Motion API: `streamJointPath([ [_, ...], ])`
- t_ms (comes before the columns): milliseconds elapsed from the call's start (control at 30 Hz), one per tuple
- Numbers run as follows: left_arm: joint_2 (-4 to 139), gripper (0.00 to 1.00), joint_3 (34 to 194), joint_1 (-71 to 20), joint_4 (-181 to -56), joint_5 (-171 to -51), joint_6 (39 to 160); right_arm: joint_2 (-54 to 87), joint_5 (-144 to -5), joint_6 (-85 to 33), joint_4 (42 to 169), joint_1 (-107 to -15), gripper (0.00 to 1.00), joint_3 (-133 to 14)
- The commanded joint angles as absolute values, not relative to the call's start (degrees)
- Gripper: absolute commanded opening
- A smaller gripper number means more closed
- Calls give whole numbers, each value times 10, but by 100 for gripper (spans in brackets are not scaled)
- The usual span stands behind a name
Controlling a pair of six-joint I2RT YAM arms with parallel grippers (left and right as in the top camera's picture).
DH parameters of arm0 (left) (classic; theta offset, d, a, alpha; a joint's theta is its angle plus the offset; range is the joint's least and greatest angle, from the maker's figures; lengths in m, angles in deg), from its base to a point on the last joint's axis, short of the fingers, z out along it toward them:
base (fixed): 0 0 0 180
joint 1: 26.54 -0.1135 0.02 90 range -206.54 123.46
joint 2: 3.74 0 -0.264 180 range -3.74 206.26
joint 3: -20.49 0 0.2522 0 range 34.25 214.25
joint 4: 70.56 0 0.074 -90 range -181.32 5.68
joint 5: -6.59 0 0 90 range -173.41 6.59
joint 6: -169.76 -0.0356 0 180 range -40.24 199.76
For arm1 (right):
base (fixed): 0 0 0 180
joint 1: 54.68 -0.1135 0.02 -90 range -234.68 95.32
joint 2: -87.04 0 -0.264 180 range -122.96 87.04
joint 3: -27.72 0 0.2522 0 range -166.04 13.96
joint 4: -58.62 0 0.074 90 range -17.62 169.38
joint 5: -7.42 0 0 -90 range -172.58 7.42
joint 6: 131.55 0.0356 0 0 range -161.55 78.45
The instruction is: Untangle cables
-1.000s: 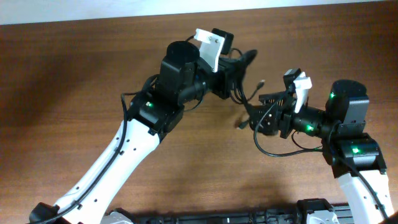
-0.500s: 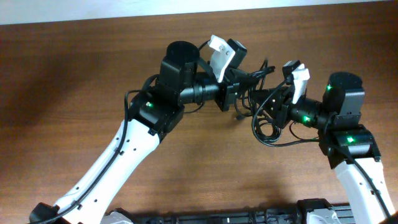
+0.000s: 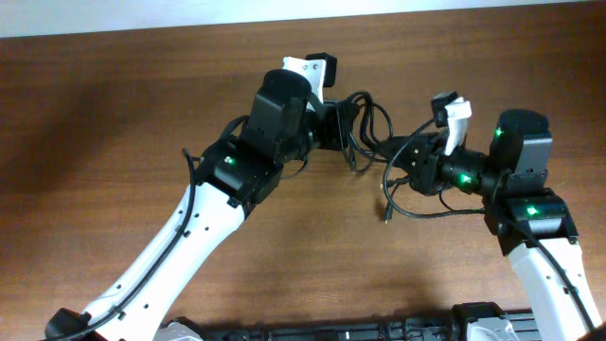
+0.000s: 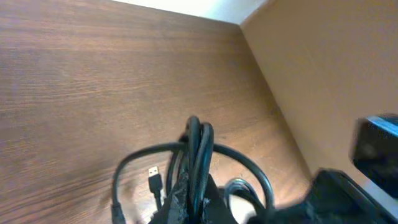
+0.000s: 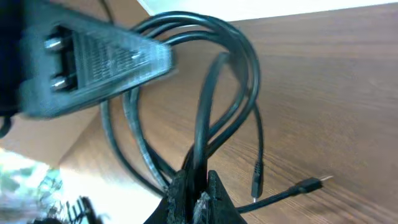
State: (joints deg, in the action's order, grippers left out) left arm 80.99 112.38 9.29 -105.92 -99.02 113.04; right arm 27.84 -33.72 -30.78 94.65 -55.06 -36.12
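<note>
Both arms hold the tangled cables [image 3: 367, 121] between them over the desk [image 3: 114, 123].
The left fingers [image 4: 214, 204] pinch a bunch of upright black loops; the right fingers [image 5: 217, 198] pinch several strands where they cross; the loops arch from one arm to the other; a silver-tipped plug [image 5: 309, 184] and a second plug end [image 5: 257, 185] hang loose near the wood.

we see cables [image 3: 386, 119] strung between left gripper [image 3: 343, 129] and right gripper [image 3: 403, 163] | loop sags over our table [image 3: 95, 142]
</note>
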Motion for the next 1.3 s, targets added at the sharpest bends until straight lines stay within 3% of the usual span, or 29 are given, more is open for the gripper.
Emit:
streamJointPath([
  [0, 795, 0, 1131, 89, -1040, -1139, 1008, 281, -433, -240, 945, -550, 4, -365],
  [100, 795, 0, 1131, 89, -1024, -1318, 891, 281, -495, -207, 959, -550, 4, -365],
  [233, 795, 0, 1131, 89, -1024, -1335, 889, 281, -614, -155, 1014, -550, 4, -365],
  [333, 795, 0, 1131, 89, -1035, -1268, 904, 281, -649, -155, 1042, -550, 4, -365],
  [500, 795, 0, 1131, 89, -1115, -1006, 1098, 281, -649, -155, 1050, -550, 4, -365],
  [800, 795, 0, 1131, 89, -1123, -1018, 1109, 281, -672, -146, 1049, -550, 4, -365],
  [833, 795, 0, 1131, 89, -1122, -1028, 1088, 281, -637, -184, 1045, -550, 11, -365],
  [933, 795, 0, 1131, 89, -1100, -1088, 1041, 281, -519, -293, 1023, -550, 52, -365],
  [1000, 795, 0, 1131, 89, -1077, -1127, 1036, 281, -446, -330, 1000, -550, 64, -365],
  [1067, 795, 0, 1131, 89, -1063, -1156, 1036, 281, -405, -332, 980, -550, 69, -365],
  [1167, 795, 0, 1131, 89, -1043, -1197, 1037, 281, -388, -332, 965, -550, 68, -365],
  [1267, 795, 0, 1131, 89, -1035, -1202, 1046, 278, -377, -332, 960, -550, 59, -365],
])
